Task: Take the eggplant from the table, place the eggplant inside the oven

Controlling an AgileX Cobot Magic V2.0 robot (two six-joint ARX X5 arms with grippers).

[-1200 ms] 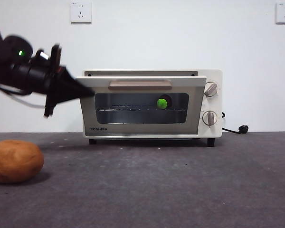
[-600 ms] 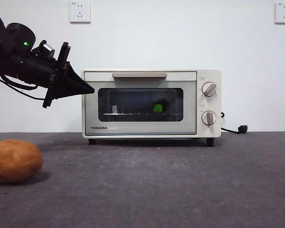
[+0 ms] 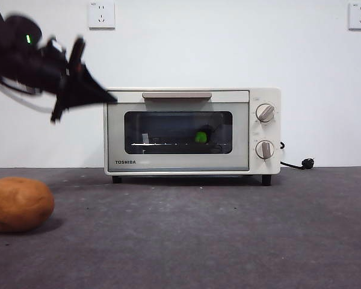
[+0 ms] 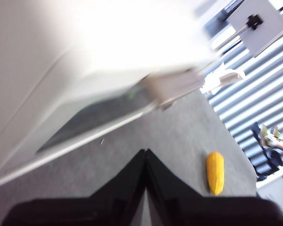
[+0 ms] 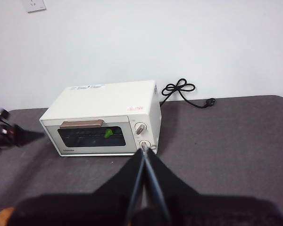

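Note:
The cream oven [image 3: 192, 131] stands at the back of the grey table [image 3: 228, 241] with its glass door shut. Behind the glass only the eggplant's green cap [image 3: 200, 136] shows clearly, resting on the wire rack; the purple body is dim. The right wrist view also shows the oven [image 5: 104, 117] and the green cap [image 5: 108, 133]. My left gripper [image 3: 111, 96] hovers shut and holding nothing at the oven's upper left corner, and in its own view the left gripper [image 4: 145, 151] points at the blurred oven [image 4: 108, 70]. High and well back from the oven, my right gripper [image 5: 144, 150] is shut and holds nothing.
A brown potato [image 3: 19, 205] lies at the table's front left. A yellow elongated object [image 4: 215, 172] lies on the table in the left wrist view. The oven's black power cord [image 5: 181, 88] trails behind its right side.
The oven door, partly open one second ago, is now shut. The left gripper has lifted slightly at the oven's left corner and is blurred by motion.

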